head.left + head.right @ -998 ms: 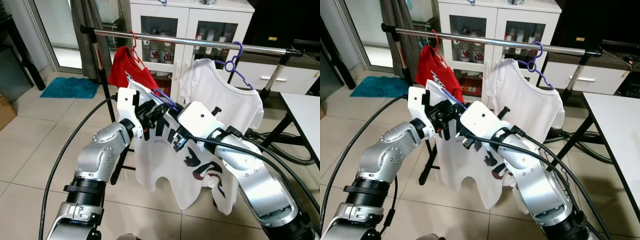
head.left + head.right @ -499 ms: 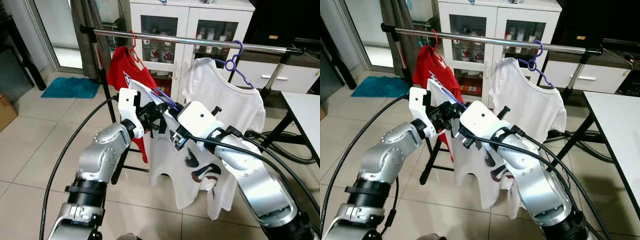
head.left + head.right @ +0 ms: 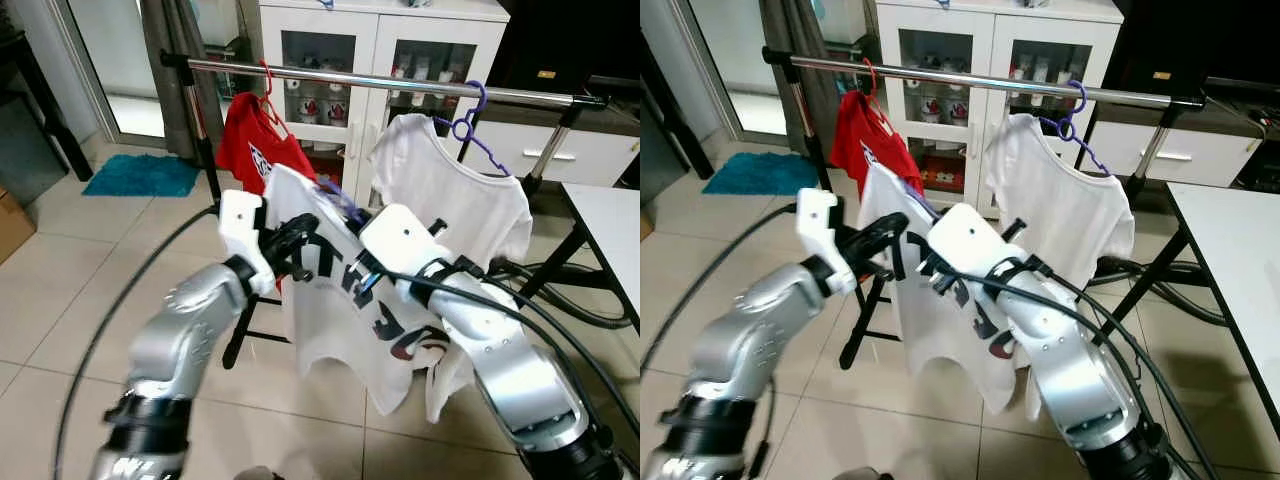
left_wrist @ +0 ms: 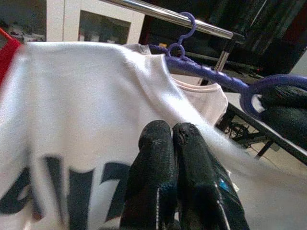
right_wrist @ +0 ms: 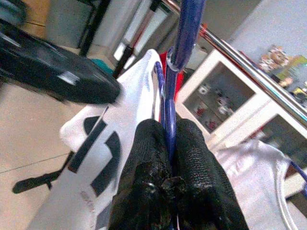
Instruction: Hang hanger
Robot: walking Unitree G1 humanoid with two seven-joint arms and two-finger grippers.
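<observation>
Step in hand: carrying the hanger [image 5: 169,91] to the rail [image 3: 400,85]. My right gripper [image 5: 168,143] is clamped on its purple neck, below the rail; my left gripper [image 4: 171,143], fingers together, holds nothing. Next: raise the hook over the rail.

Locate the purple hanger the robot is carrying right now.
The carried purple hanger is pinched in the right gripper, inside the printed white T-shirt, in front of the rail, between the red shirt and the hung white shirt.
</observation>
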